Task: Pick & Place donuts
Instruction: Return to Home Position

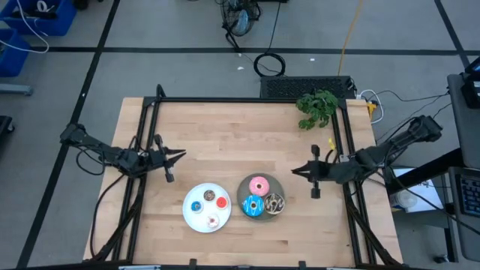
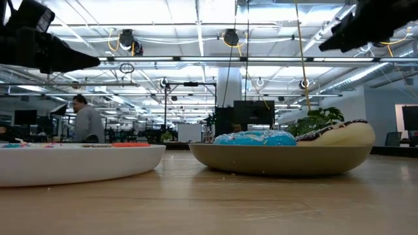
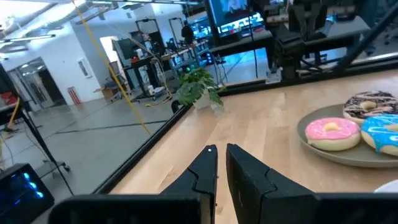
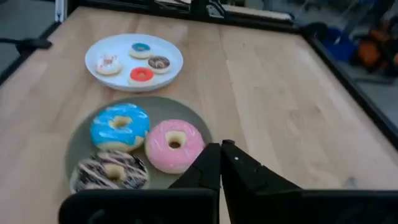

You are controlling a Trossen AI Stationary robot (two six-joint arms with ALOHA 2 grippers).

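Observation:
Three larger donuts lie on the grey plate (image 1: 241, 196): pink (image 1: 259, 185), bright blue (image 1: 252, 205) and dark brown with white drizzle (image 1: 274, 203). Several tiny donuts sit on the white plate (image 1: 189, 210): blue (image 1: 196, 207), red (image 1: 222, 201), brown (image 1: 208, 196), whitish-pink (image 1: 212, 221). My left gripper (image 1: 181, 156) hovers shut above the table left of the plates. My right gripper (image 1: 295, 171) hovers shut to the right of the grey plate, near the pink donut (image 4: 175, 144).
A small green plant (image 1: 317, 107) stands at the far right corner of the table. Black frame rails (image 1: 247, 100) run along the far edge and both sides. Bare wood lies between the plates and the far rail. A person (image 2: 86, 121) is in the room beyond.

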